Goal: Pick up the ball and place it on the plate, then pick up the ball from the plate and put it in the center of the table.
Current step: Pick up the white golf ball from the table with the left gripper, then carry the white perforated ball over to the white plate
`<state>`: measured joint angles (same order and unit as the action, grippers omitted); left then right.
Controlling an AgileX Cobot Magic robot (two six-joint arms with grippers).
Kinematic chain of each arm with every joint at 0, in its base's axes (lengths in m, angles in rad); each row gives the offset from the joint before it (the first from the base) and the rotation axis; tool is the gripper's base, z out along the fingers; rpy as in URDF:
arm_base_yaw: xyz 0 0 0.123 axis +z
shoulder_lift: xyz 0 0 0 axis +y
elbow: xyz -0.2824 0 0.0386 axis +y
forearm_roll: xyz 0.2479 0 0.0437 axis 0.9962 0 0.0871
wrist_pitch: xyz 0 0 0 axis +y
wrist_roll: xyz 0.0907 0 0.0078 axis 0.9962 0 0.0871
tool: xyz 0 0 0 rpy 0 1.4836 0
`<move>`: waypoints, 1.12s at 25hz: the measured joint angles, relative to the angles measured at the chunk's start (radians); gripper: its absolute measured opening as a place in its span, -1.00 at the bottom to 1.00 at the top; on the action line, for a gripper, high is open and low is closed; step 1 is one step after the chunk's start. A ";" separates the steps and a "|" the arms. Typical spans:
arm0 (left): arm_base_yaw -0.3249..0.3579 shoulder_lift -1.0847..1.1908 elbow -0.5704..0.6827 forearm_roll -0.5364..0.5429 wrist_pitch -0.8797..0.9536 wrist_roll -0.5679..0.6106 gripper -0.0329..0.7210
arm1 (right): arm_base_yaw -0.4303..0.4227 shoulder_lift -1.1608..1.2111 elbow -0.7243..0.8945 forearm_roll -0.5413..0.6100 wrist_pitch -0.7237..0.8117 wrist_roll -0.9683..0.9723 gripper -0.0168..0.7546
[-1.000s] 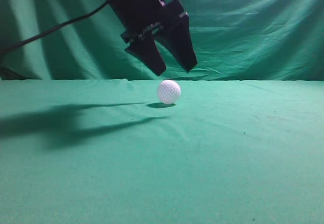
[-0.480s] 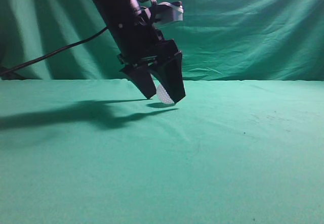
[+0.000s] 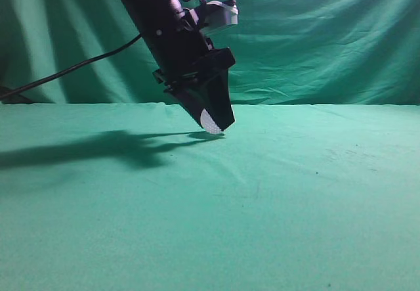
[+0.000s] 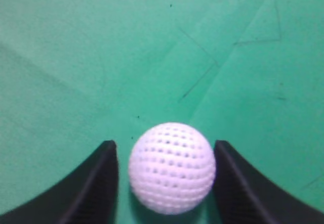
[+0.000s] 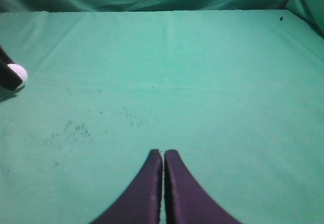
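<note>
Exterior view: my left gripper slants down to the table, its jaws round the ball. Left wrist view: ball between my fingers, slim gaps either side, grip unconfirmed. Right wrist view: my right gripper closed, empty, well apart from the ball.
</note>
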<state>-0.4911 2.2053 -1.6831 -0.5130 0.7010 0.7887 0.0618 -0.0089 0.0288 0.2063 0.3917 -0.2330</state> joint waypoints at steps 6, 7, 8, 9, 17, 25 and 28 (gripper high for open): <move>0.000 0.000 0.000 -0.002 0.002 0.000 -0.10 | 0.000 0.000 0.000 0.000 0.000 0.000 -0.96; 0.000 0.000 -0.007 -0.002 0.013 0.000 -0.10 | 0.000 0.000 0.000 0.000 0.000 0.000 -0.96; 0.000 0.002 -0.017 -0.002 0.036 0.000 -0.10 | 0.000 0.000 0.000 0.000 0.000 0.000 -0.96; 0.000 0.002 -0.029 -0.002 0.067 0.000 -0.10 | 0.000 0.000 0.000 0.000 0.000 0.000 -0.96; 0.000 -0.005 -0.184 0.053 0.288 -0.194 -0.10 | 0.000 0.000 0.000 0.000 0.000 0.000 -0.96; 0.000 -0.175 -0.188 0.243 0.366 -0.387 -0.10 | 0.000 0.000 0.000 0.000 0.000 0.000 -0.96; 0.000 -0.264 -0.180 0.243 0.366 -0.402 -0.10 | 0.000 0.000 0.000 0.000 0.000 0.000 -0.96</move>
<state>-0.4911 1.9411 -1.8632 -0.2699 1.0673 0.3868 0.0618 -0.0089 0.0288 0.2063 0.3917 -0.2330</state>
